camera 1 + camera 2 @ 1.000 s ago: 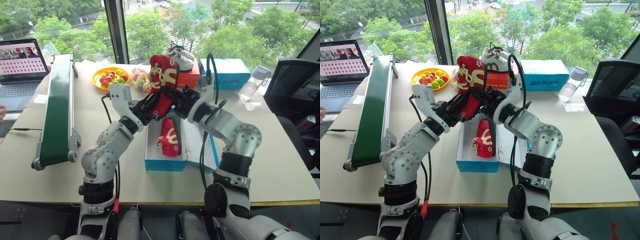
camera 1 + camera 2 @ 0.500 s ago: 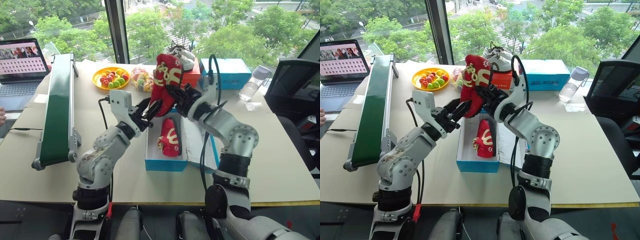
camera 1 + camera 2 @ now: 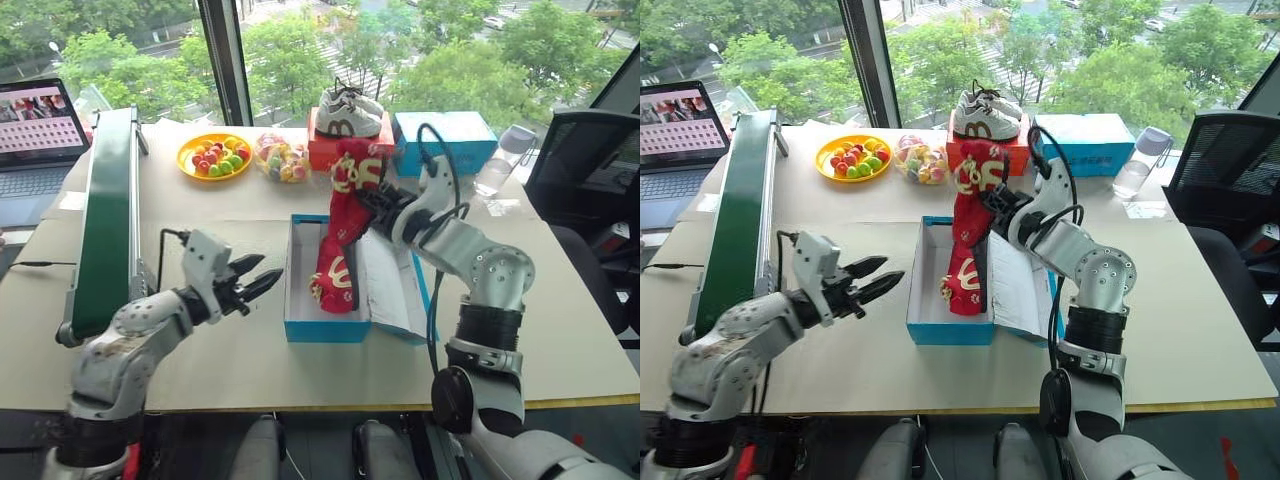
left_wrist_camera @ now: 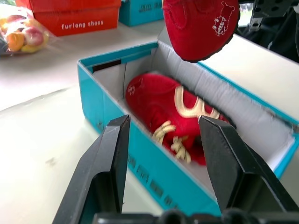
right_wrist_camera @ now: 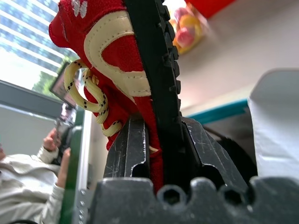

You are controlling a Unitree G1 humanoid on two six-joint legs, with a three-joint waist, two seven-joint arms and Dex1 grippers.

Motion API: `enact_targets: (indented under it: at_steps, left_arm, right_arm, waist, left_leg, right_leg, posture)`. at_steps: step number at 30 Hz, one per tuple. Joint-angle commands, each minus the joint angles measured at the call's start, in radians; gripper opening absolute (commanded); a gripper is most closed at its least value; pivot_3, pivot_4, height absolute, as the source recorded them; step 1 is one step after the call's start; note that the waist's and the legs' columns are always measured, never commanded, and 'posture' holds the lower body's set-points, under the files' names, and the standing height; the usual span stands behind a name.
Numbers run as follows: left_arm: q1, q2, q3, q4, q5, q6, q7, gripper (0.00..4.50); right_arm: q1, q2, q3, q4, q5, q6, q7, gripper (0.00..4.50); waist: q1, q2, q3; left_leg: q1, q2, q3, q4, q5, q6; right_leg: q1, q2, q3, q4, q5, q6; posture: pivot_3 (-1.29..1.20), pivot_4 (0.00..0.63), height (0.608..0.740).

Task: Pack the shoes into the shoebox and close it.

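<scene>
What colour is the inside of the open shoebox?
White inside the shoebox, with bright blue outer walls; the left wrist view shows it best.

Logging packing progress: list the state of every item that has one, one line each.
Bright blue cardboard shoebox: lid open, lying flat beside it.
Red shoe with yellowish laces in the box: lying inside.
Second red shoe: held upright over the box.
Right gripper: shut on the second shoe.
Left gripper: open, empty, beside the box.
</scene>
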Motion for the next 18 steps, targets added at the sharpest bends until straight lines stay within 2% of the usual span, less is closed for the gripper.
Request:
enact_targets:
  at_steps: [1, 4, 8, 12, 18]
  left_arm:
    - [0.012, 0.038, 0.027, -0.001, 0.002, -0.037, -0.069, 2.47]
    - [0.003, 0.034, 0.017, -0.006, 0.015, -0.042, -0.066, 2.47]
    - [0.005, 0.009, -0.006, -0.021, 0.027, -0.039, -0.05, 2.47]
    - [0.017, -0.014, -0.015, -0.045, 0.034, -0.034, -0.028, 2.47]
    - [0.041, -0.039, -0.01, -0.077, 0.041, -0.022, 0.015, 2.47]
  right_arm:
    - [-0.076, 0.0, -0.011, -0.007, 0.19, 0.095, -0.12, 0.57]
    - [-0.078, -0.018, 0.021, 0.017, 0.293, 0.145, -0.229, 0.57]
    - [-0.06, -0.047, 0.124, 0.038, 0.467, 0.145, -0.368, 0.57]
    - [-0.004, -0.07, 0.186, 0.078, 0.51, 0.1, -0.438, 0.57]
    - [0.047, -0.048, 0.24, 0.116, 0.449, 0.038, -0.402, 0.57]
  waist:
    - [0.004, 0.001, 0.001]
    - [0.008, 0.001, 0.001]
    - [0.008, 0.001, 0.001]
    - [0.008, 0.001, 0.001]
    - [0.006, 0.001, 0.001]
  left_leg:
    - [0.0, 0.0, 0.0, 0.0, 0.0, 0.0]
    - [0.0, 0.001, 0.0, 0.0, 0.0, 0.0]
    - [-0.001, 0.001, 0.001, 0.0, 0.0, 0.0]
    - [-0.001, 0.002, 0.001, 0.0, 0.0, 0.0]
    - [-0.001, 0.003, 0.002, 0.0, 0.0, 0.0]
  right_leg:
    - [0.0, 0.0, 0.0, 0.0, 0.0, 0.0]
    - [0.0, 0.0, 0.0, 0.0, 0.0, 0.0]
    - [0.0, 0.0, 0.0, -0.001, 0.0, 0.0]
    - [0.0, 0.001, 0.0, 0.0, 0.0, 0.0]
    - [0.0, 0.002, 0.001, -0.001, 0.0, 0.0]
  posture:
    - [0.0, 0.15, 0.737]
    - [0.0, 0.15, 0.737]
    - [0.0, 0.15, 0.737]
    - [0.0, 0.15, 0.737]
    - [0.0, 0.15, 0.737]
